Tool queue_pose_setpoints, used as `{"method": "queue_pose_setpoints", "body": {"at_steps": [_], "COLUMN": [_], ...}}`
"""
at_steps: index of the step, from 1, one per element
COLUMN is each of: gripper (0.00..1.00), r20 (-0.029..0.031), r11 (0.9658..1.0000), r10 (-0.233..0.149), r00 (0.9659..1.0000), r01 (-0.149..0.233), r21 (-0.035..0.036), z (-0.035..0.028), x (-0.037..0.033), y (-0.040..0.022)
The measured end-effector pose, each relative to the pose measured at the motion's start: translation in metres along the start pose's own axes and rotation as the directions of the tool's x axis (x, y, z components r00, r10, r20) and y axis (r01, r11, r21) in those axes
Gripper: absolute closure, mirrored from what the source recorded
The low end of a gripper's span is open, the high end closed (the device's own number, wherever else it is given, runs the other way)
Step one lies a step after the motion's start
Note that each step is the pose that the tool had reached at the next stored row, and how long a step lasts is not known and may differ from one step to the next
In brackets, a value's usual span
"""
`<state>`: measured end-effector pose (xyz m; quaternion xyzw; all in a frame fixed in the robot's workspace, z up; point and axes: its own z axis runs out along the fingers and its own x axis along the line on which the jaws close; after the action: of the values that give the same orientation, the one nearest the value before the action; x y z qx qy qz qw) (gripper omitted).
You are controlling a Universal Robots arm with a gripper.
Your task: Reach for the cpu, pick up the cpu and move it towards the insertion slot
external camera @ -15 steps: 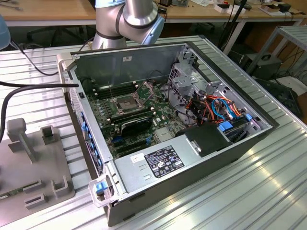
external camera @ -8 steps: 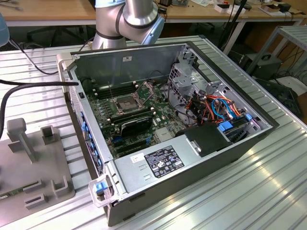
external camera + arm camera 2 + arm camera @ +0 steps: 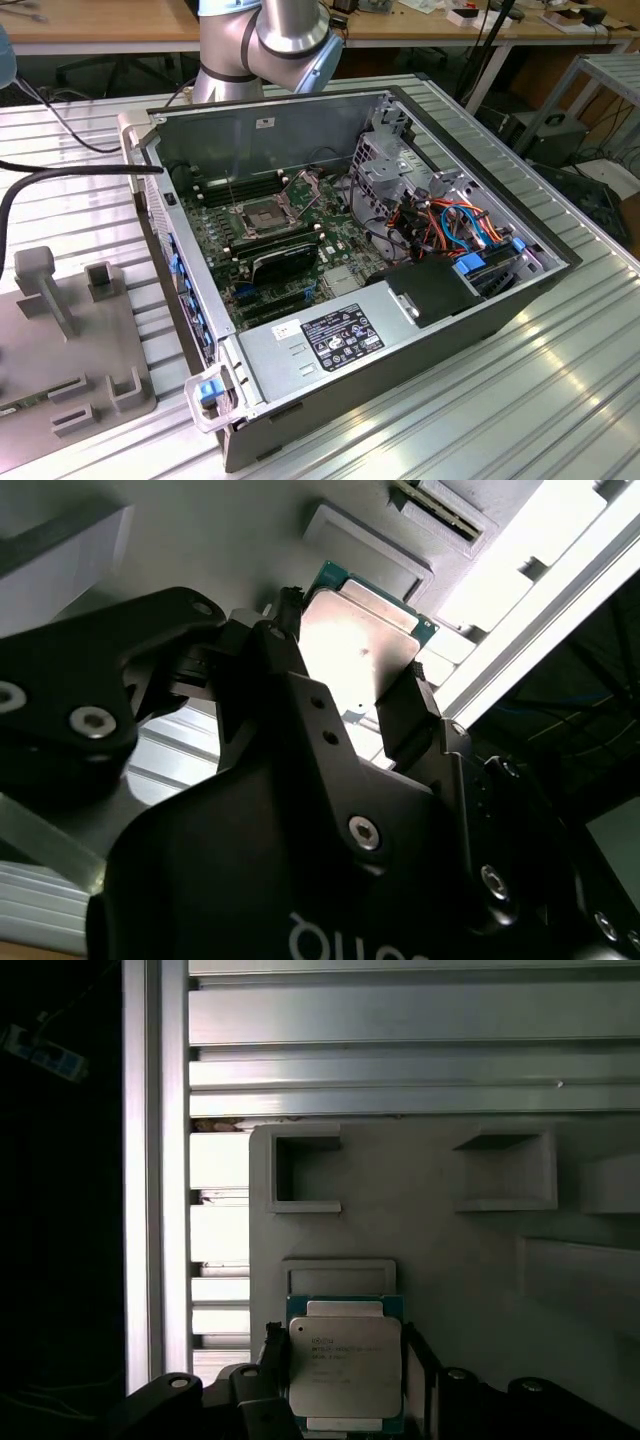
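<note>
The cpu (image 3: 345, 1365) is a square chip with a silver lid on a green board. It sits between the two black fingers of my gripper (image 3: 345, 1360), which press on its opposite edges over the grey holder plate (image 3: 450, 1250). In the second wrist view the cpu (image 3: 360, 640) is again clamped in the gripper (image 3: 350, 655), with a finger (image 3: 405, 710) against one side. The insertion slot (image 3: 262, 213), a silver-framed square socket with a dark centre, lies on the motherboard inside the open computer case (image 3: 520, 300), with its latch raised beside it.
A grey fixture plate (image 3: 60, 340) with raised blocks lies at the exterior view's left on the ribbed metal table (image 3: 560, 400). Inside the case are a black finned block (image 3: 285, 262), a power supply (image 3: 330, 340), coloured cables (image 3: 450, 225) and a drive cage (image 3: 385, 165). The arm's base (image 3: 270, 40) stands behind the case.
</note>
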<state>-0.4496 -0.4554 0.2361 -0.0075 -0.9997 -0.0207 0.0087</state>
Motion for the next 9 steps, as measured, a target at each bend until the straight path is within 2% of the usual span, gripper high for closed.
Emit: {"method": "queue_pose_setpoints", "body": {"at_steps": [9], "gripper": [0.45], "r20": [-0.0009], "r11": [1.0], "r10": [0.0], "r00": [1.0], "r01": [0.0], "r21": [-0.0001], "z": [-0.0066], "x": [-0.0001], "y": [0.0003]}}
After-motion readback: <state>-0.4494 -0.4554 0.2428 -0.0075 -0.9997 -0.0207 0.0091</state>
